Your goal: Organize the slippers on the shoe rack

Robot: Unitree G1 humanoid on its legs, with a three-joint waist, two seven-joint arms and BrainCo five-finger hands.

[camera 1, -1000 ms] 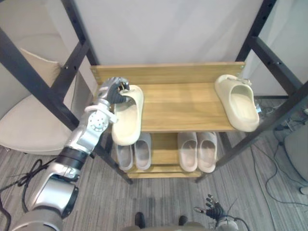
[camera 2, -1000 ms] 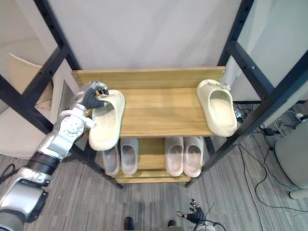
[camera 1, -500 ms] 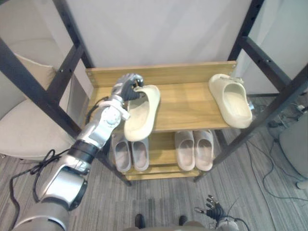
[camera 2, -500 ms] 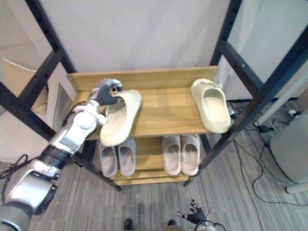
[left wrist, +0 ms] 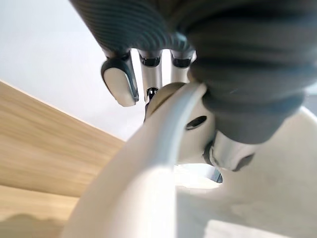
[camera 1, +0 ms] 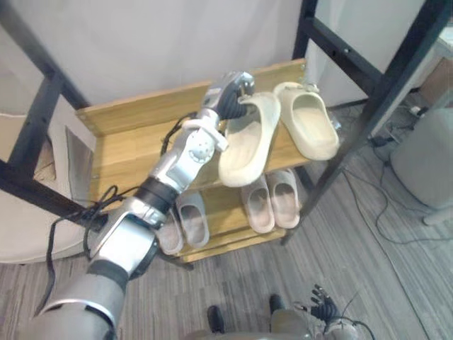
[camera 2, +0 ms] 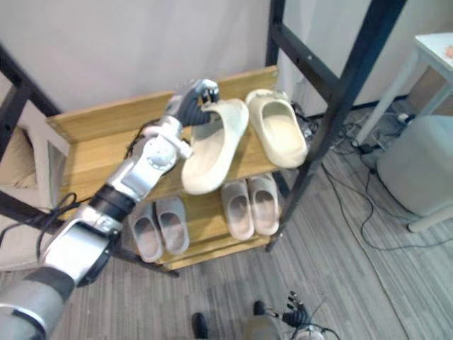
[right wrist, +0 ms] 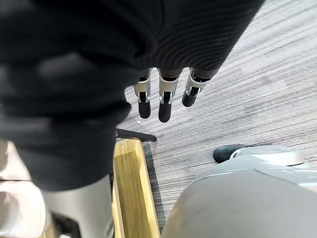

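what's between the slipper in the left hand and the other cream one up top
Only a narrow strip of bare top shelf separates held slipper and resting slipper, in the eye views.

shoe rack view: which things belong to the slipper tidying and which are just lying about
Job: held slipper, left robot hand gripping it, second cream slipper, shoe rack, lower-shelf slippers.
Lying about: grey stool, idle right robot hand.

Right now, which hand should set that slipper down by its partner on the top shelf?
Left. The left hand has its fingers curled round the cream slipper, right beside the other slipper on the top shelf. The right hand hangs open near the floor, holding nothing.
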